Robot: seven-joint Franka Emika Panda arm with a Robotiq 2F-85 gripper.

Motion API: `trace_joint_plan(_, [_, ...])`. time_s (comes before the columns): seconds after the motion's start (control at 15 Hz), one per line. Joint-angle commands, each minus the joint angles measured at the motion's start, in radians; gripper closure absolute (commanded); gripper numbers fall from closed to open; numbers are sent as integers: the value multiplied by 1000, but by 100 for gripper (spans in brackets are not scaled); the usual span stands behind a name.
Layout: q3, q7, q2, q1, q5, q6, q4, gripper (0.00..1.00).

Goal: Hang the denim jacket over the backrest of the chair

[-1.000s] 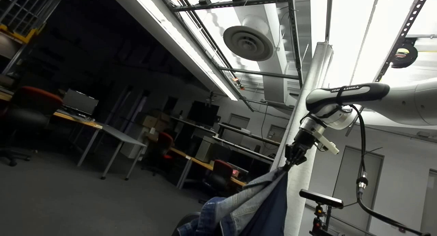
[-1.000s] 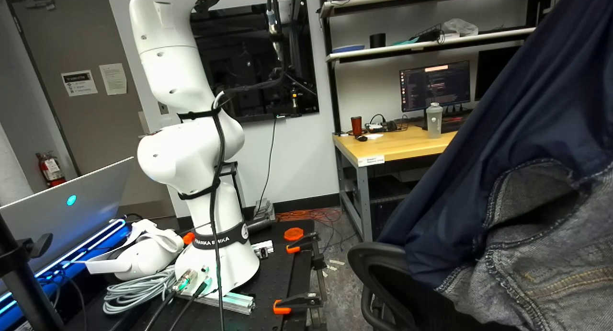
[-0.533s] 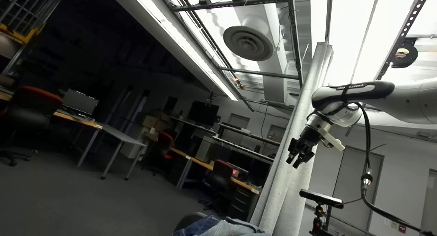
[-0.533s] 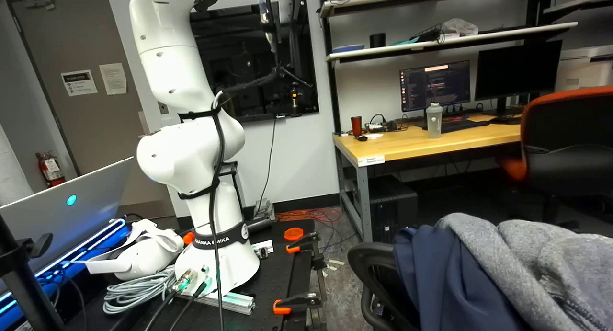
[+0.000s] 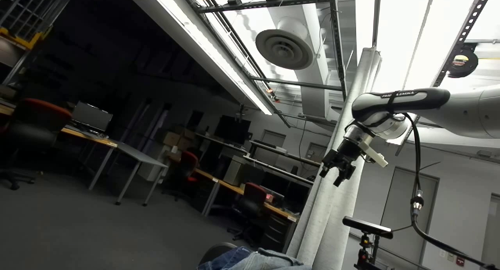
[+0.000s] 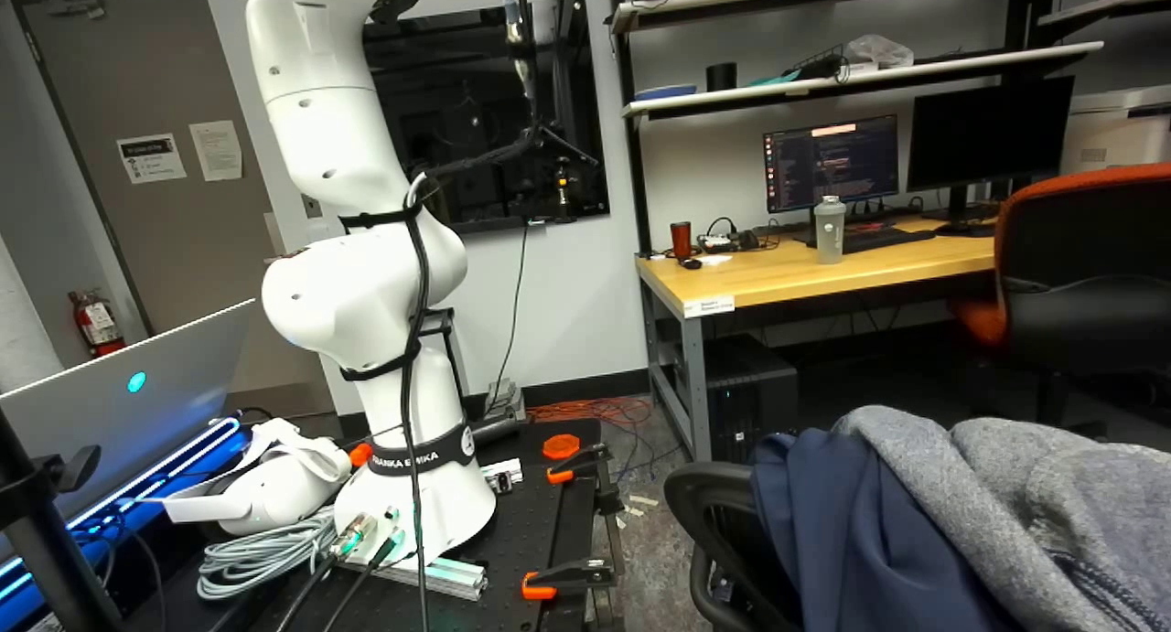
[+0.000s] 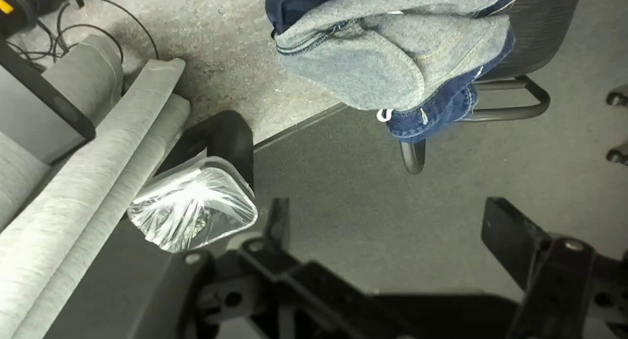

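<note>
Wrist view: my hand (image 7: 388,221) stands spread wide along the bottom edge. Near top centre, the denim jacket (image 7: 353,69) drapes over the backrest of the chair (image 7: 542,32), well apart from my fingers. Left of centre stands a bin (image 7: 230,172) with a clear liner. Both exterior views show the jacket low in the frame.
</note>
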Motion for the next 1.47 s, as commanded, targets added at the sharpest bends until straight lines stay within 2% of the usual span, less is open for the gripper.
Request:
trace_joint_plan(0.0, [49, -12, -82, 42, -68, 124, -122, 0])
trace_joint_plan(0.27, [115, -20, -191, 95, -145, 336, -353, 0])
trace_joint_plan(0.53, [153, -48, -289, 151, -139, 500, -578, 0])
trace_joint_plan(0.87, [144, -98, -462, 196, -129, 635, -852, 0])
trace_joint_plan(1.27, [124, -140, -602, 200, -149, 634, -1013, 0])
trace_joint_plan(1.33, [129, -104, -521, 199, -142, 615, -945, 0])
trace_joint_plan(1.4, [126, -108, -539, 199, -143, 614, -963, 0])
